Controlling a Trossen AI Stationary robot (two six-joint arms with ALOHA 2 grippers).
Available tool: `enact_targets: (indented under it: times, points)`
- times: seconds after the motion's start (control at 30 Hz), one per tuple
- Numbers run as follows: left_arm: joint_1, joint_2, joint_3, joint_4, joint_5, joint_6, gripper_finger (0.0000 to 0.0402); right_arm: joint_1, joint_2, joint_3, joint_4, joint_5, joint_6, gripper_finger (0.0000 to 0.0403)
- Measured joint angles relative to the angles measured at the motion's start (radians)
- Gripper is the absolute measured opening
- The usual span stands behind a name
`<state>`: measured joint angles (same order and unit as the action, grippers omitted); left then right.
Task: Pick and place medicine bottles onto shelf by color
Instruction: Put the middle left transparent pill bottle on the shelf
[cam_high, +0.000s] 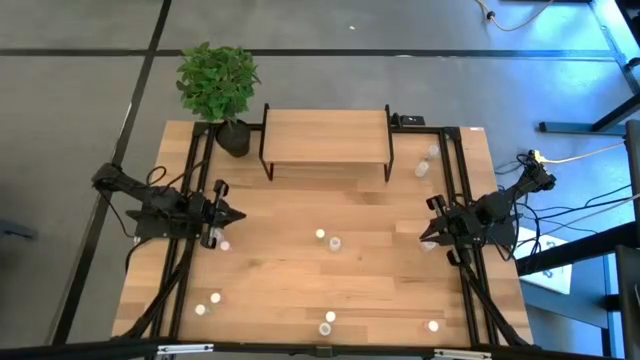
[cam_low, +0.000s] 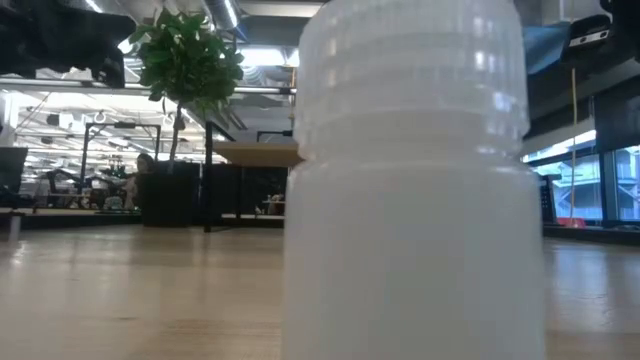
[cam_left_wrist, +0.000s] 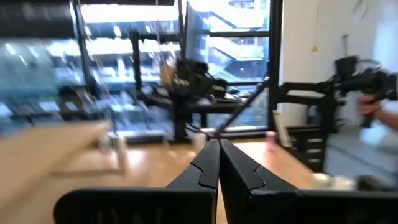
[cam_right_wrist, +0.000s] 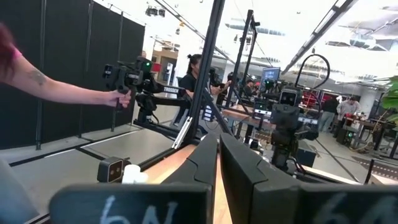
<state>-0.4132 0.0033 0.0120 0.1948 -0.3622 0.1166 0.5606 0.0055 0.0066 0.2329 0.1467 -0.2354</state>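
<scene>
Left gripper (cam_high: 238, 215) moving above the table's left side, fingers pressed together on nothing. Small whitish cylindrical medicine bottles (cam_high: 335, 243) scattered across the smooth wooden table (cam_high: 300, 285), none on the shelf (cam_high: 325, 135) (light board on thin black frame, beside a potted plant (cam_high: 218, 85)), so sorting seemingly not begun. Right gripper (cam_high: 423, 238) mirrored at the right edge, likewise closed and empty.

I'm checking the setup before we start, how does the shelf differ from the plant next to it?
The shelf is a flat, pale wooden board on a thin black frame; the plant is a leafy green bush in a dark pot. The shelf is wide and rectangular, the plant rounded. The shelf sits mid-edge, the plant toward the corner on the left arm's side. Both stand at the table's far edge.
</scene>
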Motion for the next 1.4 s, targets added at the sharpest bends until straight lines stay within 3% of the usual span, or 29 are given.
enact_targets:
  times: [0.13,0.3,0.6,0.9,1.1,1.4]
  points:
    - [0.001,0.007,0.079,-0.027,-0.065,0.025,0.0,0.0,0.0,0.0,-0.009,0.036,0.024,0.0023]
    - [0.001,0.09,0.247,-0.224,-0.065,-0.011,0.0,0.0,0.0,0.0,-0.039,0.087,0.03,0.0023]
    - [0.001,0.452,0.581,-0.572,-0.047,-0.151,0.0,0.0,0.0,0.0,-0.038,0.247,0.004,0.0023]
    - [0.001,0.771,0.89,-0.997,-0.028,-0.506,0.0,0.0,0.0,0.023,-0.035,0.28,-0.003,0.0023]
    - [-0.007,0.871,0.947,-1.084,0.124,-0.686,0.0,0.0,0.029,0.092,-0.134,0.285,0.025,0.0023]
    - [-0.015,0.927,0.947,-1.085,0.123,-0.788,0.0,0.0,0.234,0.295,-0.221,0.462,0.089,0.0023]
